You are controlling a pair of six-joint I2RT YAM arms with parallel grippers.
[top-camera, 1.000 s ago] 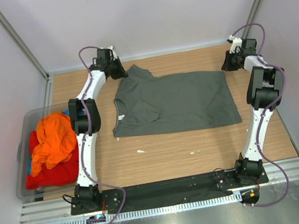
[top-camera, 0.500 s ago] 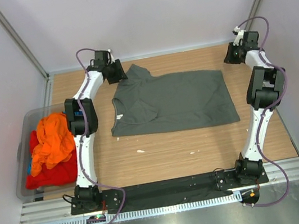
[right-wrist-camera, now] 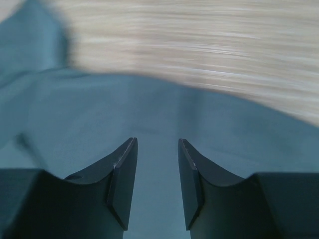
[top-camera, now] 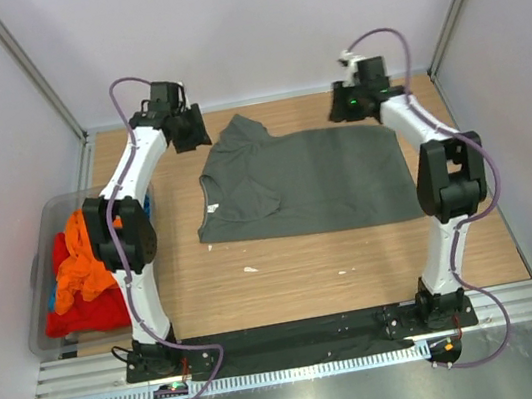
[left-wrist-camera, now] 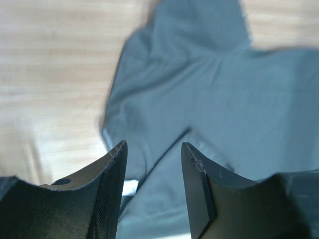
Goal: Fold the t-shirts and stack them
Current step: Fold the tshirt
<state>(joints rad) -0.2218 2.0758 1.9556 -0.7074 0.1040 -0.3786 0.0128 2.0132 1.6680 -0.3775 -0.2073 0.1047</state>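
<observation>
Left pincer [top-camera: 188, 129], jaws parted and empty, hovers beside the grey-green t-shirt [top-camera: 314, 182] at its far-left sleeve; right pincer [top-camera: 350, 105], likewise parted, above its far edge right of the middle, near the desk's [top-camera: 307, 264] far edge.

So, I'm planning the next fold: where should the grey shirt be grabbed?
I'd pinch the grey shirt from above: left claw at the collar end by the far shoulder, right claw further in, by the folded-in sleeve. It lies flat, and both open claws hang over its far edge.

Parted fingers [left-wrist-camera: 115, 189] above grey-green t-shirt [left-wrist-camera: 209, 94]
</observation>
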